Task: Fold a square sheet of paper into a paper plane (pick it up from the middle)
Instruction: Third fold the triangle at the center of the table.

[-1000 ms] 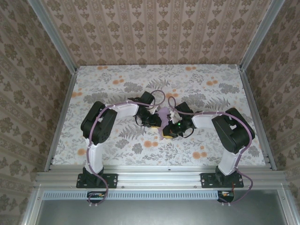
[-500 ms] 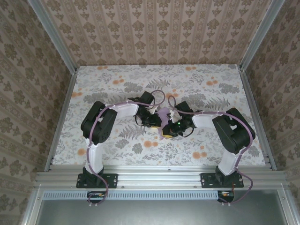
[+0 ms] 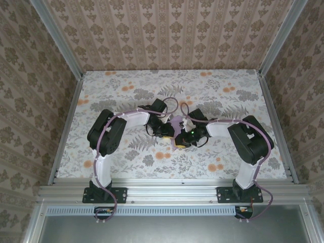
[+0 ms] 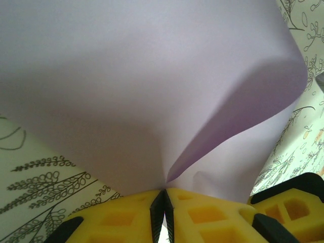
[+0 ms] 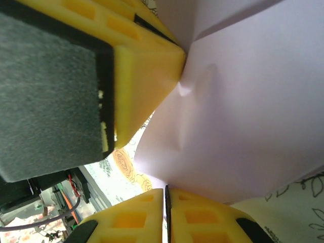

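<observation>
There is one square sheet of paper (image 3: 176, 123), purple, in the middle of the top view. Two arms, the left arm (image 3: 109, 132) and the right arm (image 3: 249, 139), bend inward and meet there. The left gripper (image 4: 163, 205) pinches the paper with jaws pressed together. The right gripper (image 5: 166, 205) pinches it too.

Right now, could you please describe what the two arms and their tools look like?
The left arm and right arm each have white links, bulky black joint housings and a lilac cable along them. A green light glows on the right wrist. The left tool and right tool have yellow pocketed fingers with black trim.
</observation>
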Controlling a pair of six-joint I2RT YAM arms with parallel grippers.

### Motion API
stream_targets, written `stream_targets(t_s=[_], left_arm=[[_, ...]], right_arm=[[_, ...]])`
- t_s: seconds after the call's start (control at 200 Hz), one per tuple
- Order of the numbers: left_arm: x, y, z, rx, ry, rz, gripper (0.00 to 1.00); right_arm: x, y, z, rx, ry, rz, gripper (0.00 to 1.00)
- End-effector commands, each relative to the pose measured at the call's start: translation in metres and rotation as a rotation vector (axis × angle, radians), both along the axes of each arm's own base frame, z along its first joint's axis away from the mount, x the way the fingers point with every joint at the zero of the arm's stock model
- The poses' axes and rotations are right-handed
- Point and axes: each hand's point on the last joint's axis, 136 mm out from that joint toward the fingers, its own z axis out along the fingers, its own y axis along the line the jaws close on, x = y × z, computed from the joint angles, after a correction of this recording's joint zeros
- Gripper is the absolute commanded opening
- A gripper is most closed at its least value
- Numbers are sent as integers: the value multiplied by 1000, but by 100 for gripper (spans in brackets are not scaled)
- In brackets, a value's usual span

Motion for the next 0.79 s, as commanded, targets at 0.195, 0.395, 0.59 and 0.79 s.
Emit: stream_targets(t_s=[0.195,0.395,0.59,0.79], left_arm=[[-33,41,-83,241,97,-21,22],[-32,39,-82,236,93,-22,22],[-32,39,-82,235,95,-23,22],[-33,40,-82,235,96,-24,22]], right_arm=[[0,-3,6,-15,-4,17,13],[-5,-6,-5,-37,23,21,13],[-5,-6,-7,-40,26,22,13],[-8,-7,0,-32,16,21,13]])
